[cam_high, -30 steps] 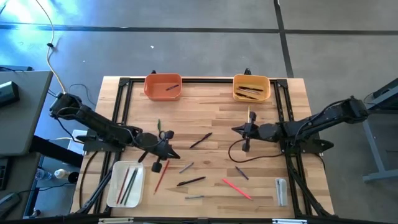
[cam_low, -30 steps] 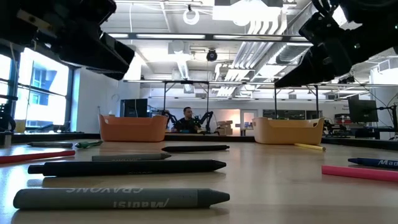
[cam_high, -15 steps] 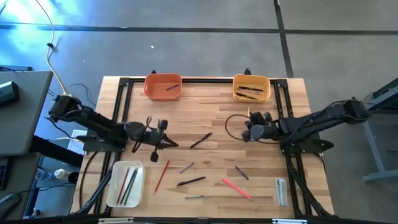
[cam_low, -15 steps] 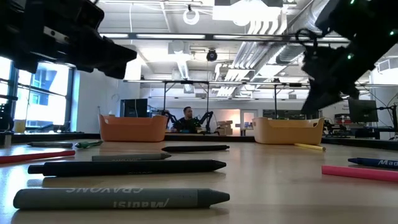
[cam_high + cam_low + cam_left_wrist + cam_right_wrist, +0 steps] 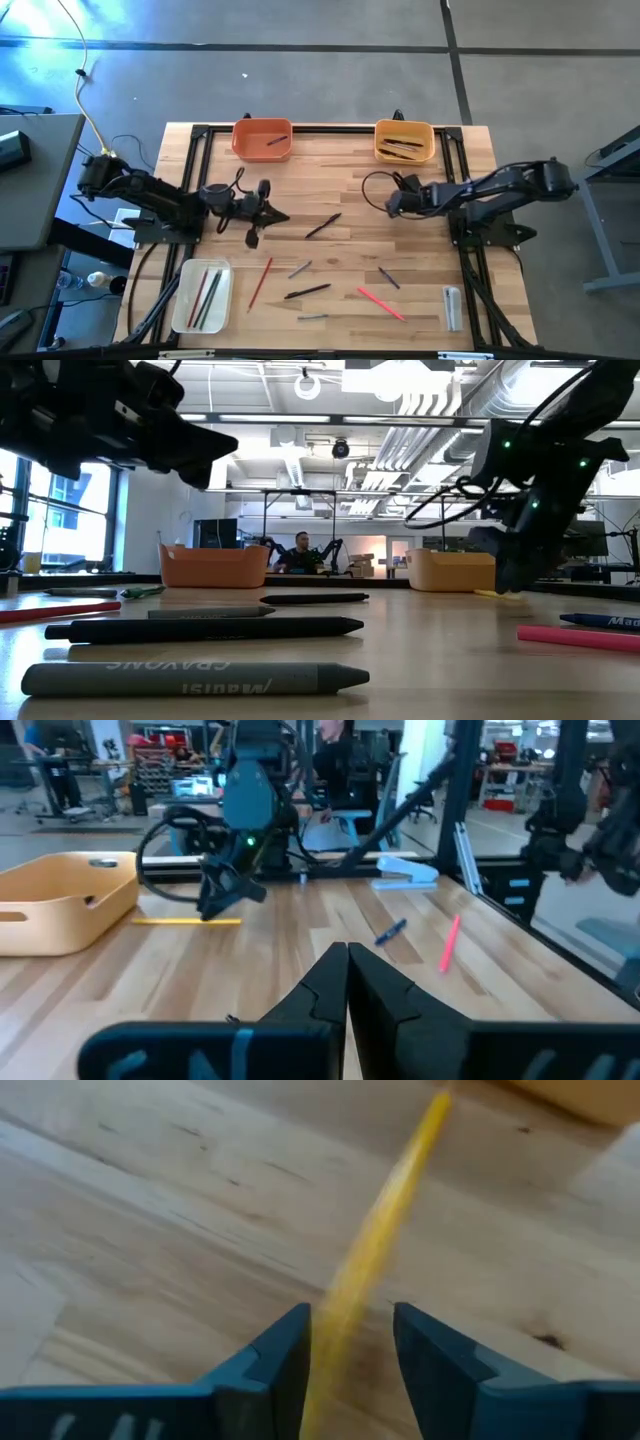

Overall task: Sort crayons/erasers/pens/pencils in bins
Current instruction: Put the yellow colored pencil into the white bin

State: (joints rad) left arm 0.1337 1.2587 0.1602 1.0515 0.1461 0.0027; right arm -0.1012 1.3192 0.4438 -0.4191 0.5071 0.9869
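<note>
Yellow pencil [image 5: 375, 1245]: lies flat on the wooden table [image 5: 340, 175], just in front of the yellow-orange bin [image 5: 404, 141]; in the right wrist view it runs forward from between the right gripper's fingers.
Right gripper [image 5: 392, 203]: low over the table at the near end of the yellow pencil; its fingers [image 5: 268, 1365] stand parted either side of the pencil, and whether they touch it cannot be told.
Left gripper [image 5: 255, 215]: above the table's left half, fingers pressed together with nothing between them.
Yellow-orange bin: at the far edge on the right, holding dark pens [image 5: 400, 148].
Orange bin [image 5: 262, 139]: at the far edge on the left, with one dark stick in it.
White bin [image 5: 202, 296]: at the near left corner, holding red, green and dark sticks.
Loose on the table: a red pencil [image 5: 260, 282] beside the white bin, a black pen [image 5: 323, 225] near the middle, another black pen [image 5: 307, 291] nearer the front, a pink stick [image 5: 381, 303], grey crayons [image 5: 195, 679].
Clear-grey block [image 5: 452, 306]: near the right front corner.
Background: a person [image 5: 300, 550] sits beyond the table.
</note>
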